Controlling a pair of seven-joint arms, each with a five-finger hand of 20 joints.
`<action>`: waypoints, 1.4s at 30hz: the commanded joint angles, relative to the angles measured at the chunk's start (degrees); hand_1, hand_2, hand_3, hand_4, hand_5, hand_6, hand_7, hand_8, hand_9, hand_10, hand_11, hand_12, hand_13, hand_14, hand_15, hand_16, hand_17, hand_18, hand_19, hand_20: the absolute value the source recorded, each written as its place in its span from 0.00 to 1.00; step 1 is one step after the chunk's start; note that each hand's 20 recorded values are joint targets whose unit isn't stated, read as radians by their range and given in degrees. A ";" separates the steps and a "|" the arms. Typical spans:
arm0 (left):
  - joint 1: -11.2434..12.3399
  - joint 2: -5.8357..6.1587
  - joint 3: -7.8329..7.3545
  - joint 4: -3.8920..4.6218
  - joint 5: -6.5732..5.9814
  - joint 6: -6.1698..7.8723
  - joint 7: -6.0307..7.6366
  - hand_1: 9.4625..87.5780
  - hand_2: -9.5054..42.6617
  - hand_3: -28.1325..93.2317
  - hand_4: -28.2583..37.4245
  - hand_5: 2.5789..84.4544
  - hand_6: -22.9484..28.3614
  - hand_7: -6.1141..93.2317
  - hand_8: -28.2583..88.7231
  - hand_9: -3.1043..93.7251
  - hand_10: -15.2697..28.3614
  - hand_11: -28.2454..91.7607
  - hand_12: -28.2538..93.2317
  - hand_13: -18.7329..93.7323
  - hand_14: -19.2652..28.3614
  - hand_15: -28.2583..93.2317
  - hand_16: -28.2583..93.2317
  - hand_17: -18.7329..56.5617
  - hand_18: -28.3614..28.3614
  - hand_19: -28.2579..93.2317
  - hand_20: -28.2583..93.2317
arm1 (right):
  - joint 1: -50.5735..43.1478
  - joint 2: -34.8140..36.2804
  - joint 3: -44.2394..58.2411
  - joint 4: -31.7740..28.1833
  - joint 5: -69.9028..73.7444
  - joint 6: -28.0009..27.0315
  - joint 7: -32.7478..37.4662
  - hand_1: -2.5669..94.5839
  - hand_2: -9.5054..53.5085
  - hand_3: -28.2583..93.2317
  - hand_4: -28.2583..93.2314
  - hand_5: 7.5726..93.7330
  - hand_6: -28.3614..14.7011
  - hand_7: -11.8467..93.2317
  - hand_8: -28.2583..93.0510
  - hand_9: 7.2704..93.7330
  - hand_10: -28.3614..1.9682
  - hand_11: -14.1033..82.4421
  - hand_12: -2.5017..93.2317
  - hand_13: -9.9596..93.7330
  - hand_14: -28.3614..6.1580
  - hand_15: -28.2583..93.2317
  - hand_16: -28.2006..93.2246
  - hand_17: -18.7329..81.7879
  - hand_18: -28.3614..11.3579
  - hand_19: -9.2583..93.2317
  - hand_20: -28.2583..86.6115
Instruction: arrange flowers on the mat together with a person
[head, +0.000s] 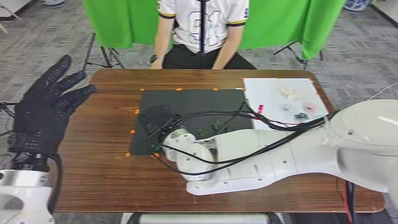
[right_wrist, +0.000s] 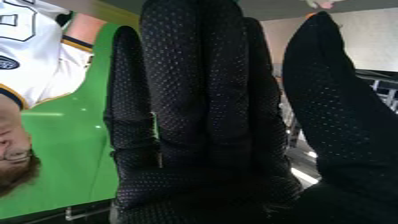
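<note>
In the head view my left hand (head: 51, 107) is held above the table's left edge, fingers straight and spread. My right hand (head: 157, 116) is over the left part of the black mat (head: 200, 95), hard to tell from the dark cloth. Its fingers are straight in the right wrist view, where the hand (right_wrist: 209, 100) holds nothing. Small pale and pinkish flowers (head: 290, 93) lie on the white sheet (head: 258, 87) at the right. Green bits show on the mat between the cables, partly covered by the right arm. A pale pink thing (right_wrist: 322, 3) shows beyond the thumb in the right wrist view.
The right arm (head: 258, 155) and its black cables (head: 209, 161) lie across the mat's lower right and the table's right side. A small red object (head: 260, 108) is at the white sheet's left edge. Orange tape marks the mat's borders on the brown table (head: 98, 175).
</note>
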 joint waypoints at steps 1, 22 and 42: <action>3.65 -0.58 -1.14 -0.69 -0.11 0.53 0.09 0.16 0.29 0.85 0.07 0.32 0.52 0.16 0.17 0.31 0.67 0.38 0.34 0.35 0.87 0.61 0.19 0.12 0.86 0.56 0.36 | -0.18 1.44 4.08 -1.92 -1.09 -0.12 -0.99 0.48 0.00 0.78 0.00 0.74 0.72 0.28 0.17 0.90 0.62 0.46 0.23 0.84 0.62 0.64 0.39 0.55 0.26 0.83 0.24; 14.71 -1.71 -5.74 0.51 -4.70 3.66 2.72 0.15 0.30 0.85 0.06 0.33 0.53 0.16 0.17 0.32 0.67 0.38 0.34 0.34 0.86 0.60 0.19 0.12 0.85 0.56 0.36 | -43.95 25.61 64.53 -22.34 44.11 0.08 -25.19 0.31 0.13 0.80 0.04 0.62 0.63 0.25 0.13 0.69 0.40 0.34 0.19 0.68 0.36 0.63 0.34 0.41 0.16 0.79 0.27; 19.28 0.66 -3.45 0.40 -8.65 4.87 8.34 0.14 0.30 0.85 0.05 0.34 0.51 0.15 0.17 0.32 0.65 0.35 0.33 0.35 0.84 0.56 0.19 0.12 0.84 0.53 0.35 | -76.57 32.29 96.05 -29.09 69.46 2.91 -38.95 0.29 0.14 0.82 0.03 0.53 0.66 0.25 0.13 0.56 0.40 0.28 0.17 0.55 0.26 0.55 0.31 0.32 0.09 0.66 0.32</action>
